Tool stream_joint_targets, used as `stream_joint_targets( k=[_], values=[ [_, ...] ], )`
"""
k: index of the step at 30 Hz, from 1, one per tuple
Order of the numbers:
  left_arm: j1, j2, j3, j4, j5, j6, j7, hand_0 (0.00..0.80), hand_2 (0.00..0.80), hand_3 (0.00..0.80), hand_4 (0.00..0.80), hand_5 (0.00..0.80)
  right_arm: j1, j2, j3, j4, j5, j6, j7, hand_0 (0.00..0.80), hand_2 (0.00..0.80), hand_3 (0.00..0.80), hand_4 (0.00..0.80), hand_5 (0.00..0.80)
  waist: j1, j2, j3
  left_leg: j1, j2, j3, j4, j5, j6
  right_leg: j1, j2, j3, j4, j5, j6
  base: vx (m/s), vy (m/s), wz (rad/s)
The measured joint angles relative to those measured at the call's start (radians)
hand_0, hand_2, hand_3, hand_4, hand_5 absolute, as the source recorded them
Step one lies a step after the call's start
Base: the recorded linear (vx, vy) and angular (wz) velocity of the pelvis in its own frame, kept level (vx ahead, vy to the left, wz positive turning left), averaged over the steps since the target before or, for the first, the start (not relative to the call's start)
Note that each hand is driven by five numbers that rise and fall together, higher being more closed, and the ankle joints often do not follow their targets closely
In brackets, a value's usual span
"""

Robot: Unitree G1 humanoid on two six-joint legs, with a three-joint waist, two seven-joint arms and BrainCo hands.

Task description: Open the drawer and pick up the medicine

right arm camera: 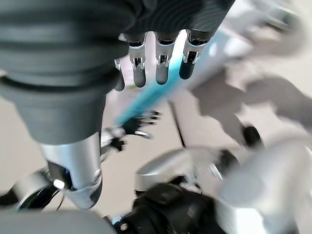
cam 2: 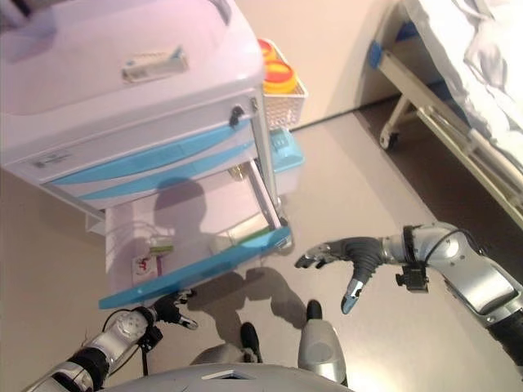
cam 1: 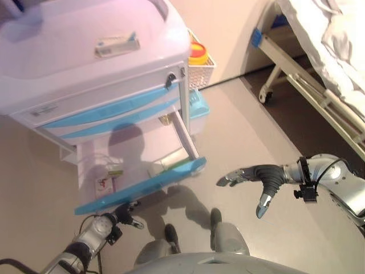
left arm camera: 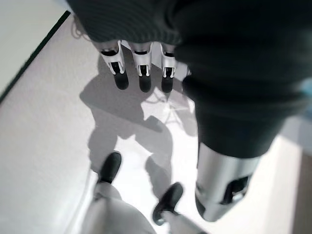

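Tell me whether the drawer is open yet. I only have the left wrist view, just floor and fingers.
Observer: Yes. The lower drawer is pulled out, its blue front just beyond the left hand.
Operator: Any medicine inside?
Observer: A white and green box lies at its right end, with smaller packets at the left.
Operator: And the right hand?
Observer: The right hand hangs open above the floor, right of the drawer, touching nothing.

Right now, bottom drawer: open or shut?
Open. The bottom drawer is pulled out from the cart, with packets visible inside.
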Motion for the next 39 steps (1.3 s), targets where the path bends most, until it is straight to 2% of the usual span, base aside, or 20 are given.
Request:
stream_joint_targets(
  k=[1, 3, 8, 14, 21, 25, 29, 35, 39],
  values=[
    [-0.015, 0.006, -0.003, 0.003, 0.000, 0.000, 0.008, 0.000, 0.000, 0.000, 0.000, 0.000, 0.014, 0.015, -0.005, 0.038, -0.004, 0.004, 0.000, 0.000, 0.000, 0.000, 0.000, 0.000, -0.016, 0.004, 0.020, 0.001, 0.000, 0.009, -0.003, 0.000, 0.000, -0.006, 0.002, 0.005, 0.002, 0.001, 0.000, -0.039, 0.159, -0.18],
    [-0.048, 0.007, -0.001, 0.016, -0.001, 0.000, 0.028, 0.000, 0.000, 0.000, 0.000, 0.000, 0.051, 0.050, -0.024, 0.125, -0.010, 0.008, -0.006, 0.000, 0.000, 0.000, 0.000, 0.000, -0.021, 0.021, 0.049, 0.000, -0.002, 0.021, -0.013, 0.004, 0.001, -0.018, 0.005, 0.021, 0.006, 0.004, 0.001, -0.051, 0.148, -0.22],
    [-0.158, 0.028, 0.006, 0.082, -0.019, -0.002, 0.095, 0.000, 0.000, 0.000, 0.000, 0.000, 0.116, 0.089, -0.042, 0.288, -0.007, -0.037, -0.010, 0.000, 0.000, 0.000, 0.000, 0.000, -0.050, 0.041, 0.112, -0.010, -0.004, 0.055, -0.013, 0.004, 0.000, -0.053, 0.011, 0.053, 0.022, 0.006, 0.001, -0.045, 0.147, -0.20],
    [-0.296, 0.082, 0.049, 0.197, -0.097, -0.016, 0.163, 0.000, 0.000, 0.000, 0.000, 0.000, 0.135, 0.093, -0.045, 0.427, 0.059, -0.126, -0.029, 0.000, 0.000, 0.000, 0.000, 0.000, -0.109, 0.039, 0.179, -0.015, -0.012, 0.084, -0.012, 0.003, 0.002, -0.081, 0.012, 0.085, 0.042, 0.007, 0.001, -0.035, 0.141, -0.14],
    [-0.437, 0.155, 0.096, 0.336, -0.139, -0.041, 0.179, 0.000, 0.000, 0.000, 0.000, 0.000, 0.140, 0.110, -0.064, 0.507, 0.137, -0.212, -0.037, 0.000, 0.000, 0.000, 0.000, 0.000, -0.147, 0.038, 0.183, -0.040, -0.013, 0.110, -0.008, 0.002, 0.001, -0.127, 0.020, 0.115, 0.066, 0.010, -0.004, -0.033, 0.078, -0.12],
    [-0.482, 0.207, 0.113, 0.365, -0.187, -0.058, 0.175, 0.000, 0.000, 0.000, 0.000, 0.000, 0.138, 0.111, -0.063, 0.533, 0.140, -0.238, -0.037, 0.000, 0.000, 0.000, 0.000, 0.000, -0.151, 0.032, 0.191, -0.053, -0.010, 0.129, 0.012, -0.010, -0.004, -0.145, 0.029, 0.135, 0.070, 0.012, -0.007, -0.027, 0.027, -0.14],
    [-0.535, 0.235, 0.132, 0.372, -0.217, -0.057, 0.172, 0.000, 0.000, 0.000, 0.000, 0.000, 0.135, 0.126, -0.062, 0.612, 0.138, -0.262, -0.062, 0.000, 0.000, 0.000, 0.000, 0.000, -0.151, 0.022, 0.208, -0.079, 0.005, 0.129, 0.060, -0.032, -0.006, -0.147, 0.036, 0.134, 0.070, 0.017, -0.012, -0.025, -0.010, -0.02],
    [-0.568, 0.237, 0.134, 0.372, -0.231, -0.036, 0.164, 0.000, 0.000, 0.000, 0.000, 0.000, 0.128, 0.155, -0.059, 0.621, 0.143, -0.281, -0.100, 0.000, 0.000, 0.000, 0.000, 0.000, -0.143, -0.002, 0.227, -0.135, 0.028, 0.122, 0.142, -0.066, -0.012, -0.163, 0.046, 0.132, 0.068, 0.032, -0.020, -0.052, -0.041, 0.01],
    [-0.563, 0.237, 0.134, 0.345, -0.299, -0.030, 0.089, 0.000, 0.000, 0.000, 0.000, 0.000, 0.123, 0.187, -0.030, 0.620, 0.143, -0.288, -0.118, 0.000, 0.000, 0.000, 0.000, 0.000, -0.133, -0.011, 0.232, -0.158, 0.040, 0.114, 0.189, -0.087, -0.011, -0.161, 0.048, 0.124, 0.066, 0.034, -0.021, -0.045, -0.097, 0.04]
  ],
)
